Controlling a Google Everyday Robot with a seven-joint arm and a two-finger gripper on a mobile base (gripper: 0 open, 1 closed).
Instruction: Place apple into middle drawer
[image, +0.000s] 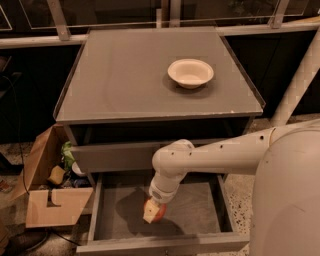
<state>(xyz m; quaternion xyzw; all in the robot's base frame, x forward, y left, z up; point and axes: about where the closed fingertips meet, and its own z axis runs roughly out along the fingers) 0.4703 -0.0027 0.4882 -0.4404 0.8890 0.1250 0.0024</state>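
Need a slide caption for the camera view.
Gripper holds the apple low inside the open middle drawer.

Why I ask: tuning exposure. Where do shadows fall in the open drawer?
Camera view: the arm and gripper, low in the drawer at the apple, cast a dark shadow leftward across its floor; the bowl on top is brightly lit.

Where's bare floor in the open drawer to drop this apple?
The gripper holds the apple over the drawer floor, near its middle. Bare floor runs from it to the right wall; a shadowed strip reaches the left wall. The arm crowds the back.
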